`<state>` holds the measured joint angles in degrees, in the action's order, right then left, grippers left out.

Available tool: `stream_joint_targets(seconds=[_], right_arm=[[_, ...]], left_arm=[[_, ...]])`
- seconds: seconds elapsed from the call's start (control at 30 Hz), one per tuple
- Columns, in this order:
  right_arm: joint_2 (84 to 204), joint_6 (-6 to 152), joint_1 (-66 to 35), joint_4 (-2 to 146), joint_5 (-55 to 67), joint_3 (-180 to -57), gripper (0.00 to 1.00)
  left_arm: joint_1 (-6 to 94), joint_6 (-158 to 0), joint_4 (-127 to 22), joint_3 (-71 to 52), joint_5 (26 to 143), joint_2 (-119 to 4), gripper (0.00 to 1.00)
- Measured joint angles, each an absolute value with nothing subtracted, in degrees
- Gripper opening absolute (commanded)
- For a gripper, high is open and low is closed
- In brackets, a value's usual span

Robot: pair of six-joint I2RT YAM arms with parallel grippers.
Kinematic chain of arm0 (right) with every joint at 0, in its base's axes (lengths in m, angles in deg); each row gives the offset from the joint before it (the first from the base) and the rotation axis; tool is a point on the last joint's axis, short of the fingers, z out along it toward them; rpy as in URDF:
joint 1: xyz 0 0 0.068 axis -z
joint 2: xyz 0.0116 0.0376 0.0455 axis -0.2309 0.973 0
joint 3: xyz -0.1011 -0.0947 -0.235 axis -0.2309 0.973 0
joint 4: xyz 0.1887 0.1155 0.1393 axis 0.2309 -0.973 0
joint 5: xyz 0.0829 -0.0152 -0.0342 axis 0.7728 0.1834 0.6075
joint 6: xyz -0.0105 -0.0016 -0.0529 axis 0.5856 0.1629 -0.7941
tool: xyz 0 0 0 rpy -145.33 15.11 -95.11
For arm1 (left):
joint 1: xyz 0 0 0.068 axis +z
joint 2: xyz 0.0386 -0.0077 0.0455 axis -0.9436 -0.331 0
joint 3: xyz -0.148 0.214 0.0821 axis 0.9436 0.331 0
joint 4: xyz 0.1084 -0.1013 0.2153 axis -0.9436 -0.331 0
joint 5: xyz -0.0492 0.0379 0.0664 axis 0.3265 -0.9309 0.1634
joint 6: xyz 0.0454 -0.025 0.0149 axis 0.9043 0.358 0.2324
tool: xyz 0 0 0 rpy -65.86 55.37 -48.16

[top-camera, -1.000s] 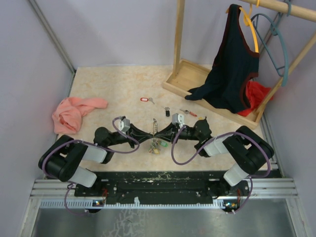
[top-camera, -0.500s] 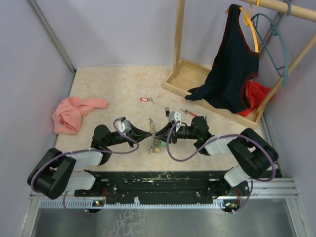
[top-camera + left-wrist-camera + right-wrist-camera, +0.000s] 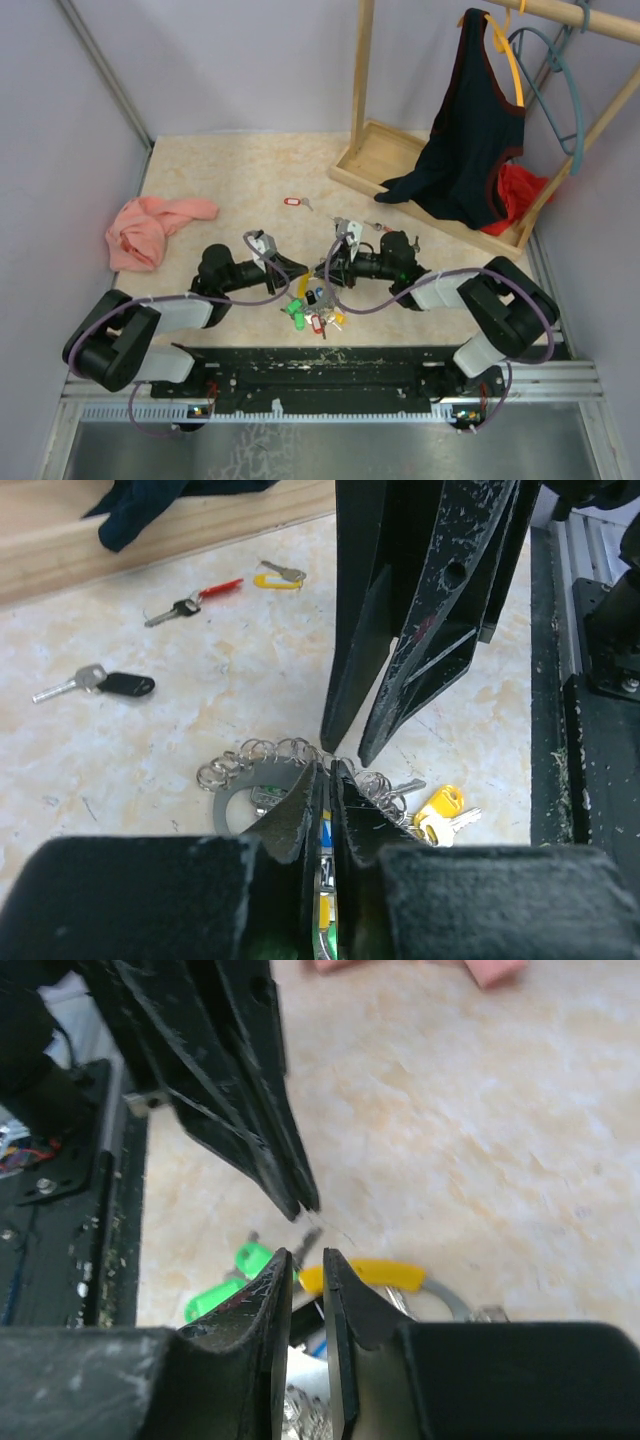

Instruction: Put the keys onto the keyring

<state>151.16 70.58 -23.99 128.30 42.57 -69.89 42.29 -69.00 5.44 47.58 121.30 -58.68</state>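
Note:
The keyring (image 3: 232, 792), a thin grey ring with a yellow sleeve (image 3: 372, 1274), lies on the table with its bunch of green, red and yellow tagged keys (image 3: 312, 306). My left gripper (image 3: 328, 777) is shut on nothing, above the ring. My right gripper (image 3: 308, 1260) faces it tip to tip, its fingers (image 3: 345, 715) a narrow gap apart just above the ring, and nothing shows pinched between them. Loose keys lie further back: a black-tagged one (image 3: 100, 685), a red one (image 3: 195, 598) and a yellow one (image 3: 279, 576). A red-tagged key (image 3: 292, 202) lies alone.
A pink cloth (image 3: 150, 228) lies at the left. A wooden rack base (image 3: 385, 160) stands at the back right with a dark top (image 3: 465, 130) and a teal hanger (image 3: 562, 95) hanging over it. The table's black front rail (image 3: 600, 680) is close by.
Both grippers have moved forward and down. The key bunch, which hung between them, now lies spread on the table in front of them.

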Motion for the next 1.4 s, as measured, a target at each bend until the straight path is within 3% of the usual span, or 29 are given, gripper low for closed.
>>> stream_joint_targets(seconds=[0.23, 0.6, 1.13, 1.4], right_arm=[[145.59, 70.10, -23.97, 105.02, 29.96, -73.41, 0.28], [143.75, 75.59, -23.95, 78.58, 21.91, -76.12, 0.27], [152.80, 80.55, -21.26, 83.56, 24.95, -77.47, 0.23], [154.11, 80.94, -21.22, 85.02, 28.14, -77.47, 0.09]], left_arm=[[40.21, -71.49, -3.83, 44.91, 115.47, -58.92, 0.30], [31.62, -75.23, -18.80, 37.85, 104.56, -63.97, 0.32], [30.27, -79.66, -24.66, 34.92, 101.41, -72.82, 0.32], [30.27, -80.89, -24.28, 34.12, 101.32, -73.93, 0.31]])
